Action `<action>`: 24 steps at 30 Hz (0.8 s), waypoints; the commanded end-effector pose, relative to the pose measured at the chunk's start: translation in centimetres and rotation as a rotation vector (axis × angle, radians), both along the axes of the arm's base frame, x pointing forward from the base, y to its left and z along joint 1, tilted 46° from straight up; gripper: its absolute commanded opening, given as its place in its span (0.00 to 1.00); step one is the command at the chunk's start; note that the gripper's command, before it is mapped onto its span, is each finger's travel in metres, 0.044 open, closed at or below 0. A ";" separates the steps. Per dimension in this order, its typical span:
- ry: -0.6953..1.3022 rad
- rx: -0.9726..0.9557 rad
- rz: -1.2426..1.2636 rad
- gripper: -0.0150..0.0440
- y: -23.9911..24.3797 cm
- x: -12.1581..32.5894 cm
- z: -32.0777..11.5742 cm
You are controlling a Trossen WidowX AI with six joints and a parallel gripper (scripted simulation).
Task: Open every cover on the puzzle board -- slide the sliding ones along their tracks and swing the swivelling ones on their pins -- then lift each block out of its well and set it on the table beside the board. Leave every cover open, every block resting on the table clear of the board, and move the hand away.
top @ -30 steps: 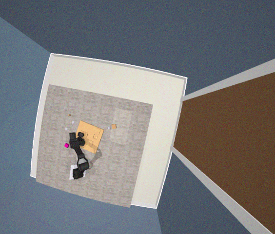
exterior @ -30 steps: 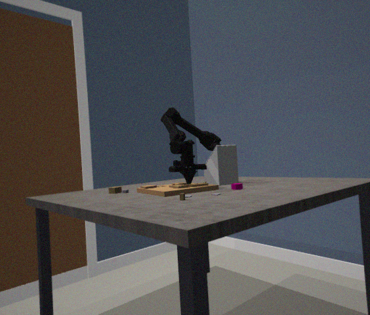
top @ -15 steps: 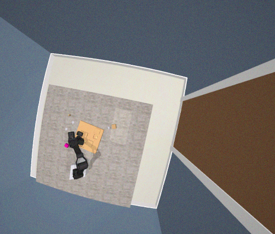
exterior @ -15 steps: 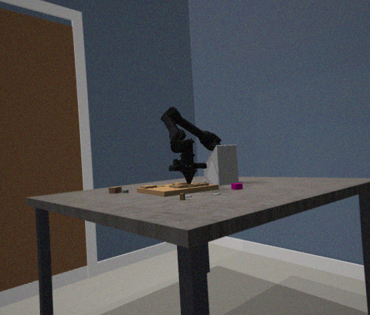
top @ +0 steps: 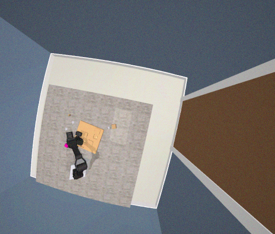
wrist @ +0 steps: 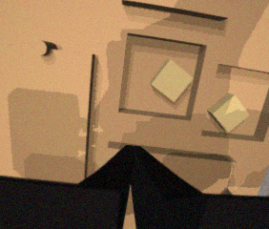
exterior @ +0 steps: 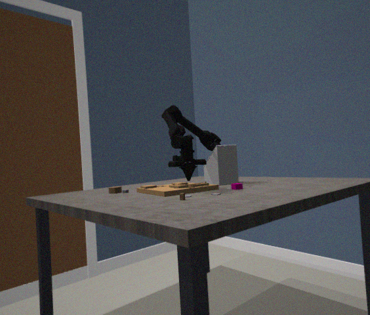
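The wooden puzzle board (top: 86,126) (exterior: 164,193) lies on the table. In the wrist view, two square wells stand uncovered. One pale yellow block (wrist: 172,81) sits turned in the middle well, and another pale yellow block (wrist: 228,113) sits in the right well. Raised covers of the same wood show in the exterior view, one cover (exterior: 148,186) at the left and another cover (exterior: 179,185) near the middle. How far each cover is open cannot be told. My gripper (exterior: 188,179) (wrist: 132,153) is shut and empty, its tips pointing down just above the board. The arm hides part of the board from above.
A magenta block (top: 66,145) (exterior: 237,186) lies beside the board near the arm. A brown block (top: 113,126) (exterior: 114,189), a smaller brown piece (top: 69,115) (exterior: 182,196) and several small grey pieces lie around the board. The pale robot base (exterior: 226,164) stands behind.
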State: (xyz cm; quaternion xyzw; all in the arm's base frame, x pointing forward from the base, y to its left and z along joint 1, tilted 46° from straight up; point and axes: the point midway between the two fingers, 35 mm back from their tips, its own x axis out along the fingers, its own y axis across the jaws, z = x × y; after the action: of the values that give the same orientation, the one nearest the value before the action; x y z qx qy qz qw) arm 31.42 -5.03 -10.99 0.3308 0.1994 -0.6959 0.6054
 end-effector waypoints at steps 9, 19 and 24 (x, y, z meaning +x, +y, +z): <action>-0.004 0.005 -0.005 0.25 1.1 0.2 1.0; -0.002 0.003 -0.002 0.25 2.2 1.2 1.2; -0.006 0.005 -0.005 0.25 3.7 2.8 1.0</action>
State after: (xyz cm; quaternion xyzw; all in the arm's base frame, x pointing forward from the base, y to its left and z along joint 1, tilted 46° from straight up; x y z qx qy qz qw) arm 33.66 -2.01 -9.79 0.3338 0.1977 -0.6945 0.6059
